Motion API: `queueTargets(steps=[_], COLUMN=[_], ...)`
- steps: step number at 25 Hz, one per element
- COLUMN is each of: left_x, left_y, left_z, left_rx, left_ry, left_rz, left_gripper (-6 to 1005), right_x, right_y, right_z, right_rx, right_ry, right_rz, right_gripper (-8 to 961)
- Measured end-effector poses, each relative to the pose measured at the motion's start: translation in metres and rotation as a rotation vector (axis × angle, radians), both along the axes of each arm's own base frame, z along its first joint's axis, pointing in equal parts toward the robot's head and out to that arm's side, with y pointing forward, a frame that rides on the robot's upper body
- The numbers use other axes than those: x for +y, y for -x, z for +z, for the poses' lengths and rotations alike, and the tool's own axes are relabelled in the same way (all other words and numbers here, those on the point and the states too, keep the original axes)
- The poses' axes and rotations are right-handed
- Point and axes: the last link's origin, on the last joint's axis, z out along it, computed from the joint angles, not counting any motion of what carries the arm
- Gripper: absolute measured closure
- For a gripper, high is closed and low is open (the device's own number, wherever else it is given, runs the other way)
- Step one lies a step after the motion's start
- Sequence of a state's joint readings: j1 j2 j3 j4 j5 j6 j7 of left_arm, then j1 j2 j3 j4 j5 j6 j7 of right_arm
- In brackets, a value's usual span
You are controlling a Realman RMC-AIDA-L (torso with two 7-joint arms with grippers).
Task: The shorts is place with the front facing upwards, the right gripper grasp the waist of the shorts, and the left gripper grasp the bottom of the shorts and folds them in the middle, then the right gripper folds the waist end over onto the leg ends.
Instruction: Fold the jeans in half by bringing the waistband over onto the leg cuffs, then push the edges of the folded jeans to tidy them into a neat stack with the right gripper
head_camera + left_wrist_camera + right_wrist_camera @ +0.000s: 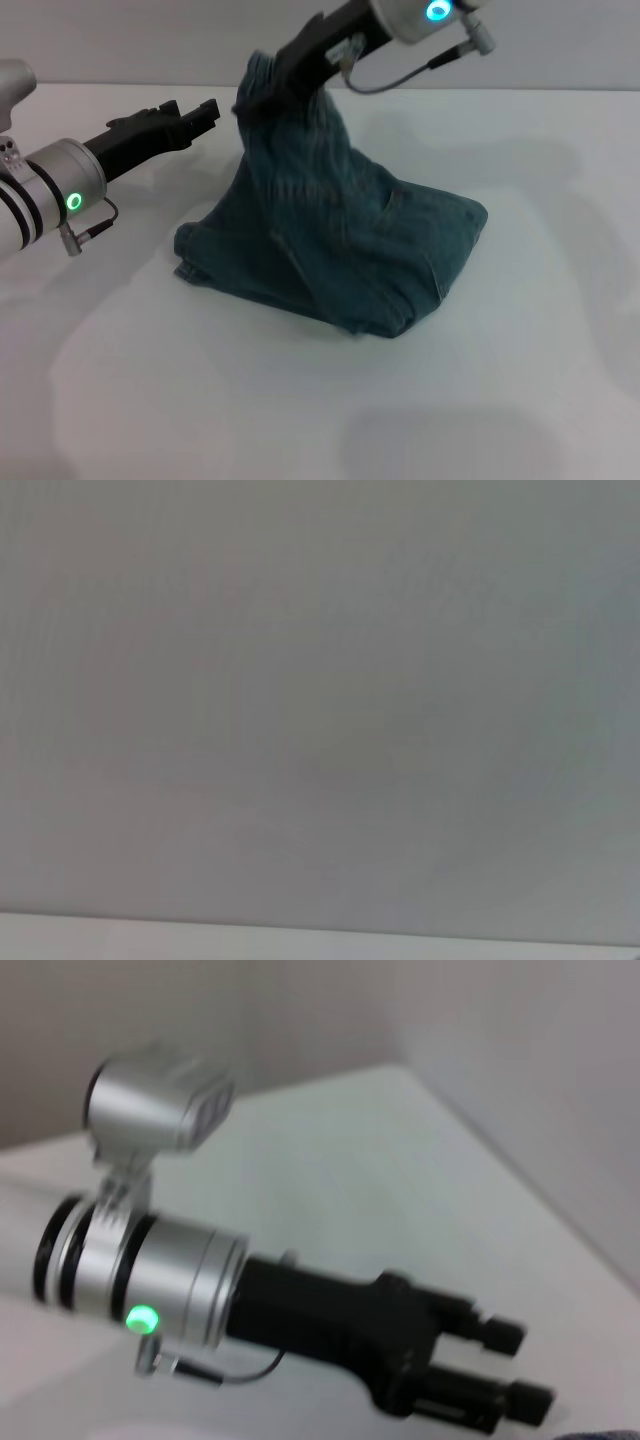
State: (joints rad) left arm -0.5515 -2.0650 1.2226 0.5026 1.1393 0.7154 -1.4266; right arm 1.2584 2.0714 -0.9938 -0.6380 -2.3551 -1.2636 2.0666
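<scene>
The blue-green denim shorts (350, 235) stand in a tent shape on the white table (520, 380), with the lower part still resting on it. My right gripper (265, 92), on the blue-lit arm, is shut on the waist of the shorts (256, 75) and holds it up at the back centre. My left gripper (195, 113) hovers just left of the raised waist, open and empty. It also shows in the right wrist view, where the left gripper (512, 1365) has its two fingers apart. A layered edge (192, 265) lies at the pile's left. The left wrist view shows only a blank grey surface.
The white table runs to a far edge (560, 90) against a pale wall. The left arm (55, 195) with its green light reaches in from the left side.
</scene>
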Motion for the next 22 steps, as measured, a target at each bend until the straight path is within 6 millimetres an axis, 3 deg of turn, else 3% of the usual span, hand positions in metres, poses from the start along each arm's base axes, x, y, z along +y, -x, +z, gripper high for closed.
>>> queueTargets(steps=[9,16,22], left_x=[-0.002,-0.002,0.0], left_y=[0.002,0.003,0.003], left_z=[-0.004,-0.005,-0.001], left_rx=[-0.003,-0.008,-0.023], left_ry=[0.014,0.012,-0.012], left_rz=[0.008,0.016,0.021], left_gripper=[362,363,363], right_x=[-0.008,-0.008,-0.026], right_y=[-0.006,-0.004,-0.001], right_z=[-0.023,-0.026,-0.015], right_rx=[-0.181,-0.18,-0.116], right_ry=[0.012,0.001,0.125], right_rz=[0.124,0.159,0.107], right_gripper=[511,511,511])
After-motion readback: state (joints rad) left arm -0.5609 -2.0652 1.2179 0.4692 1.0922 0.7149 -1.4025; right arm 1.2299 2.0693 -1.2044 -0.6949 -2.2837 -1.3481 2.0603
